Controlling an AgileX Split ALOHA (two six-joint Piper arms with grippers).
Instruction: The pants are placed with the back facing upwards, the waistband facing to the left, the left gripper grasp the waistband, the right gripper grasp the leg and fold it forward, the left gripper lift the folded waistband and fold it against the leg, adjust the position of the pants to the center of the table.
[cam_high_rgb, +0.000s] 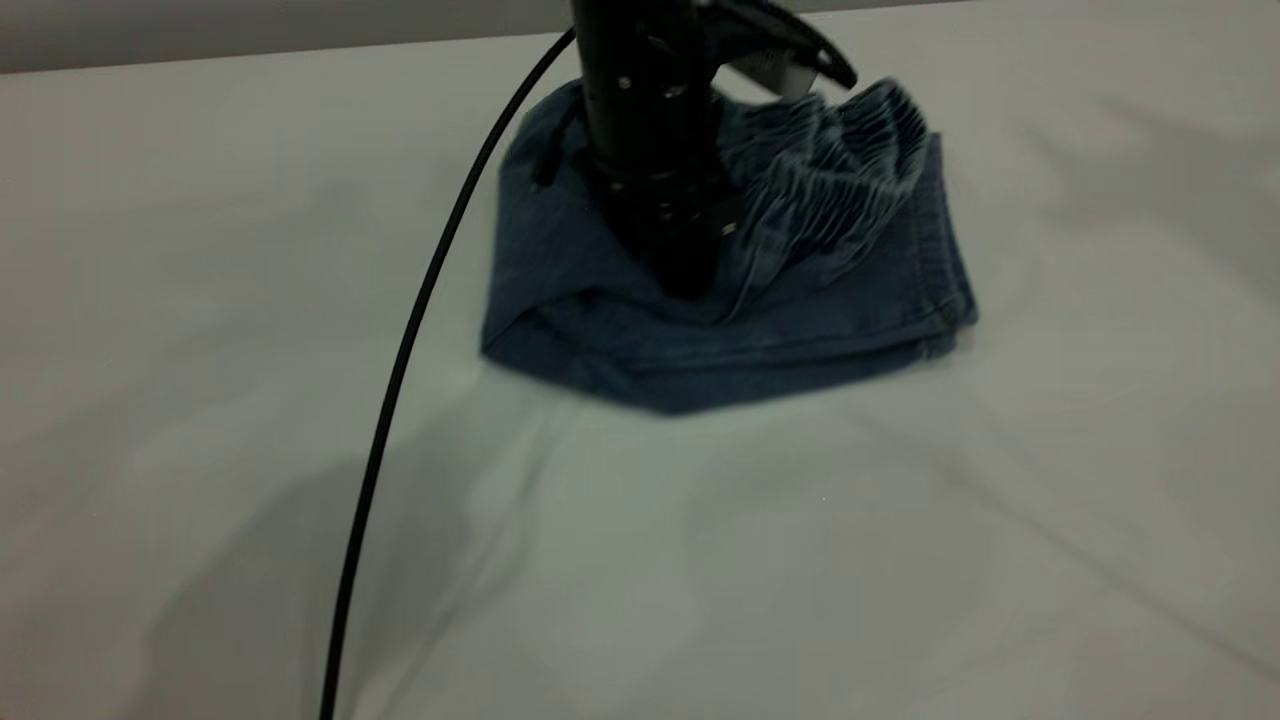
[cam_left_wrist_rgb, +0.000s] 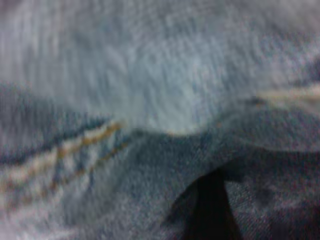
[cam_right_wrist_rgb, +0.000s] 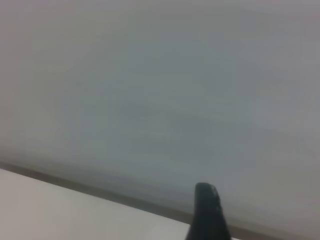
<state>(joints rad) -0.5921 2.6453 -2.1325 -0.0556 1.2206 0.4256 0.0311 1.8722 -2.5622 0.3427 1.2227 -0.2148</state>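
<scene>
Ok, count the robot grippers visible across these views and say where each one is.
2. The left gripper presses down into the folded pants on the table; its fingers are buried in denim. The right gripper appears only in its own wrist view, away from the pants.

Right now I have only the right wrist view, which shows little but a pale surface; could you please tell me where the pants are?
Observer: The pants lie folded in a compact bundle on the table.
Operator: Thank you. Where is the left gripper?
Observer: The left gripper is down at the bundle's middle, beside the gathered waistband, which lies on top.
Operator: What does its wrist camera show?
Observer: Denim fills it from very close, crossed by orange stitching; no table shows.
</scene>
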